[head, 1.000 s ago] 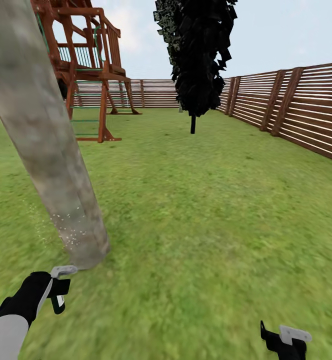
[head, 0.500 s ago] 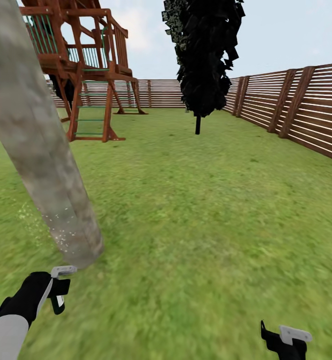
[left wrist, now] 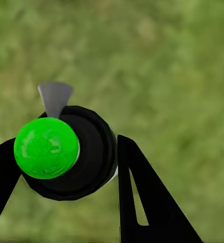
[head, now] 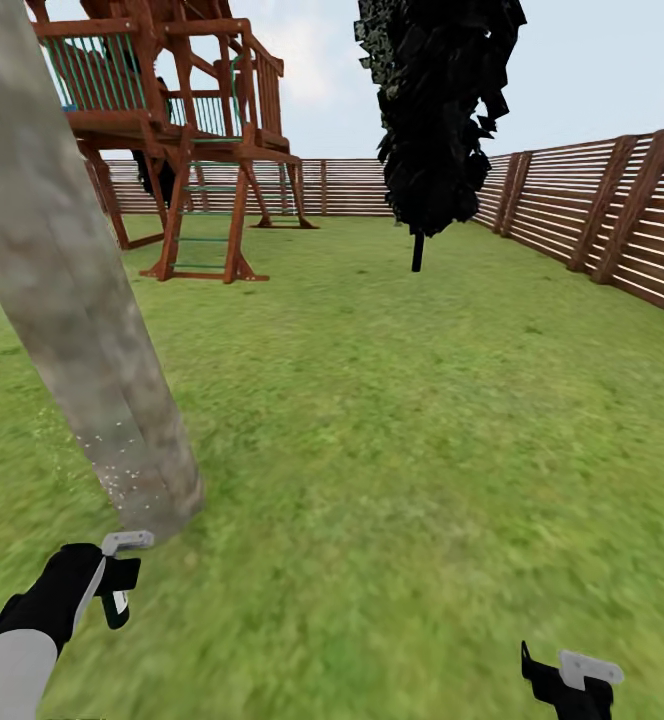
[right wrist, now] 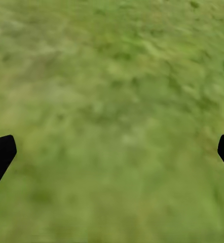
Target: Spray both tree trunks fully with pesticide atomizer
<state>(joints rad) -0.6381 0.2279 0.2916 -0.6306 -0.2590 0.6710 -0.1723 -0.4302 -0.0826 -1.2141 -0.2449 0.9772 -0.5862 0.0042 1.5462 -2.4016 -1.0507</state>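
Observation:
A thick mottled grey-brown tree trunk (head: 82, 330) leans across the left of the head view, and white spray specks dot its flared base. Just in front of that base, my left gripper (head: 117, 585) is shut on the pesticide atomizer (head: 127, 543), whose grey nozzle points toward the trunk. In the left wrist view the atomizer (left wrist: 66, 152) shows a black round body, a bright green cap and a grey nozzle, held between the black fingers (left wrist: 142, 202). At the lower right my right gripper (head: 572, 680) is open over bare grass, its fingertips (right wrist: 0, 152) far apart. The tree's crown is out of view.
A red-brown wooden play tower (head: 192, 130) with a ladder stands behind the trunk. A thin-stemmed black-green conifer (head: 442, 110) stands at mid-distance. A slatted wooden fence (head: 612, 210) runs along the right and the back. Open lawn (head: 422, 430) lies ahead and to the right.
The whole head view has shifted: the play tower, conifer and fence have slid right in the picture, so the camera has turned. Both grippers keep their places in the picture.

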